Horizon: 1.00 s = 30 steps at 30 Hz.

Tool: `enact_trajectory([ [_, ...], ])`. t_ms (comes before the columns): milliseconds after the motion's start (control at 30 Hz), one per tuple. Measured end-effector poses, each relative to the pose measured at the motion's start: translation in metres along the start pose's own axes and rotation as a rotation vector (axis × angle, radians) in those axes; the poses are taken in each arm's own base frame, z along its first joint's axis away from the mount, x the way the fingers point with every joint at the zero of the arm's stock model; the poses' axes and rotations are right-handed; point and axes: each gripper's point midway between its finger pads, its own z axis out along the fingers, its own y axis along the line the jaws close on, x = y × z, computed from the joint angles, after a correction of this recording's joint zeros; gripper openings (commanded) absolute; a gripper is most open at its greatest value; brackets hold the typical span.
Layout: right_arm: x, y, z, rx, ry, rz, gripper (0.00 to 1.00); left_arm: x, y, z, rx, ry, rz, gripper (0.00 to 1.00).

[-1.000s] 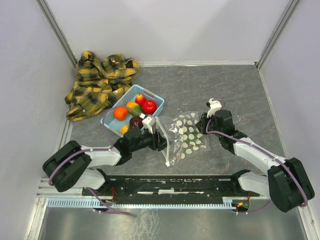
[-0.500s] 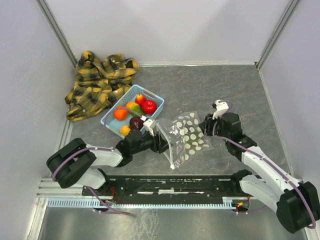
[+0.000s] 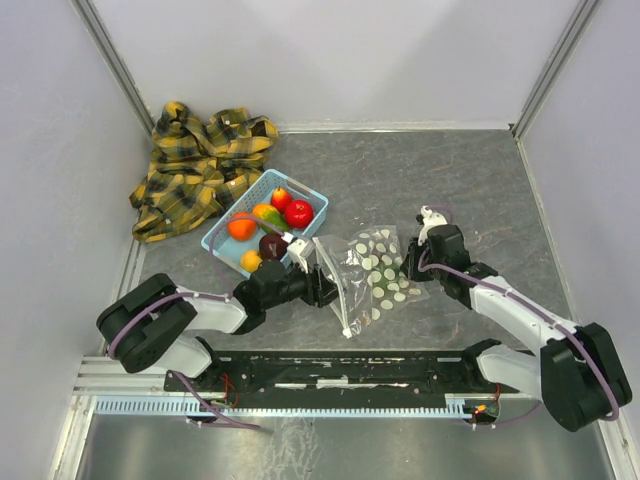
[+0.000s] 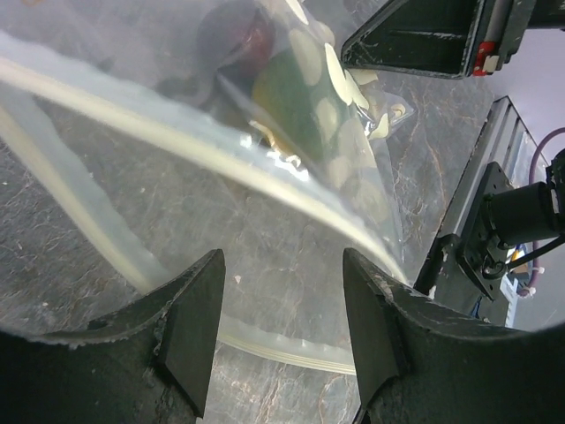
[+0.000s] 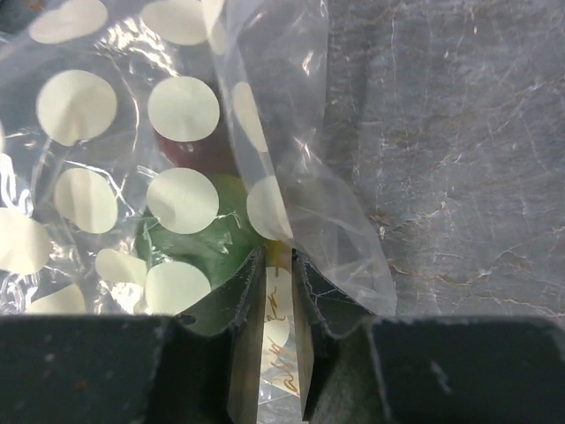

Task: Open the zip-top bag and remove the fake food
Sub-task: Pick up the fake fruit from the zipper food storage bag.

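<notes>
The zip-top bag (image 3: pixel 378 272) lies between my two grippers, its mouth toward the left arm and standing open, the white zip strip (image 3: pixel 334 288) raised. My left gripper (image 3: pixel 324 287) is open at the mouth; in the left wrist view (image 4: pixel 282 327) one zip strip (image 4: pixel 291 346) runs across just beyond its fingertips and the other (image 4: pixel 177 141) arches above. My right gripper (image 3: pixel 408 266) is shut on the bag's far edge, pinching plastic in the right wrist view (image 5: pixel 278 265). A green fruit (image 5: pixel 172 246) and a maroon one (image 5: pixel 190 152) show inside the bag (image 5: pixel 181 106).
A light blue basket (image 3: pixel 313 196) behind the left gripper holds several fruits, among them a red one (image 3: pixel 298 213) and an orange one (image 3: pixel 241 227). A yellow plaid shirt (image 3: pixel 200 165) lies bunched at the back left. Walls close in both sides.
The left gripper and the bag's mouth have shifted a little to the right. The right gripper drew back to the right, then came in again against the bag's far edge.
</notes>
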Motion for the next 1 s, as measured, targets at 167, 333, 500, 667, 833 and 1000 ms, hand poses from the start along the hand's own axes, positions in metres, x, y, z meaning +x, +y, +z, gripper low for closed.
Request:
enact_trajectory([
  [167,0.015,-0.005,0.01,0.021,0.062,0.012,0.22,0.003,0.003,0.001,-0.011,0.008,-0.003,0.63],
  [333,0.018,-0.005,0.014,0.019,0.077,0.013,0.23,0.011,0.006,0.002,-0.022,0.032,-0.007,0.63],
  [500,0.021,0.001,0.017,-0.021,0.09,0.014,0.23,0.016,0.007,0.005,-0.028,0.05,-0.008,0.64],
  [667,0.022,0.014,0.021,-0.094,0.104,0.014,0.24,0.014,0.002,0.009,-0.017,0.048,-0.004,0.66],
  [833,0.024,0.024,0.023,-0.154,0.12,0.013,0.25,0.015,-0.001,0.011,-0.009,0.052,0.001,0.67],
  [1000,0.022,0.032,0.025,-0.197,0.131,0.007,0.26,0.019,0.003,0.011,-0.016,0.064,0.044,0.68],
])
